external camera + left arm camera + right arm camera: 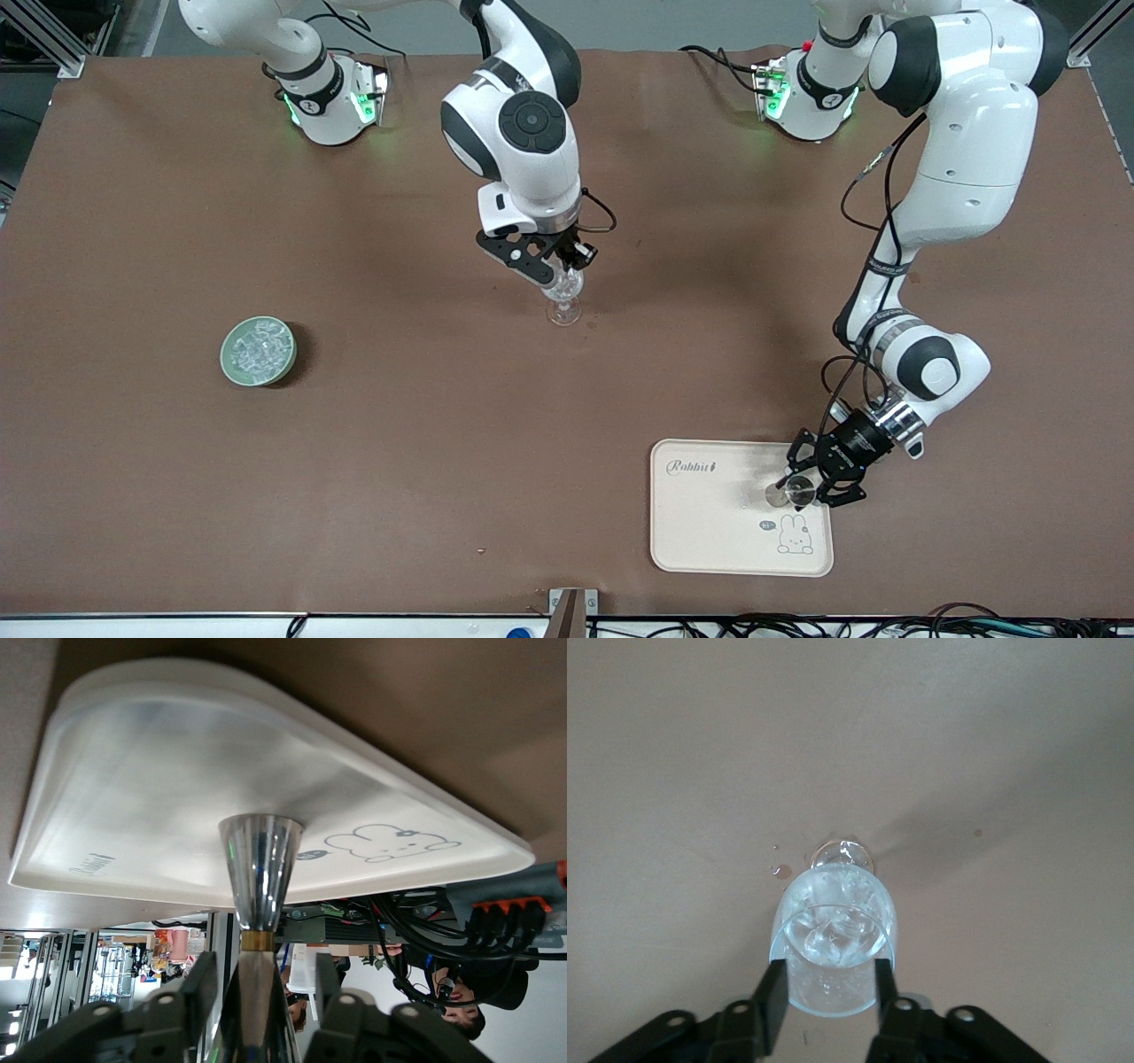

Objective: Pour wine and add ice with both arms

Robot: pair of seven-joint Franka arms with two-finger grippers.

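A clear stemmed glass (pixel 564 306) stands at the table's middle with ice chunks (pixel 837 935) inside it. My right gripper (pixel 556 266) comes down from above and is opening around the glass's bowl (pixel 833 992), a finger on each side. Its foot (pixel 843 855) shows below. More ice (pixel 258 347) is heaped in a green bowl (pixel 229 372) toward the right arm's end. My left gripper (pixel 795 485) reaches sideways over the white tray (pixel 709 523). Its open fingers (pixel 190 992) flank a silver double-cone jigger (pixel 260 868) standing on the tray (pixel 159 797), with a gap on one side.
A few water drops (pixel 780 872) lie on the table beside the glass's foot. The tray carries a rabbit drawing (pixel 795 536) at the corner nearest the front camera. A bracket (pixel 571 611) sits at the table's front edge.
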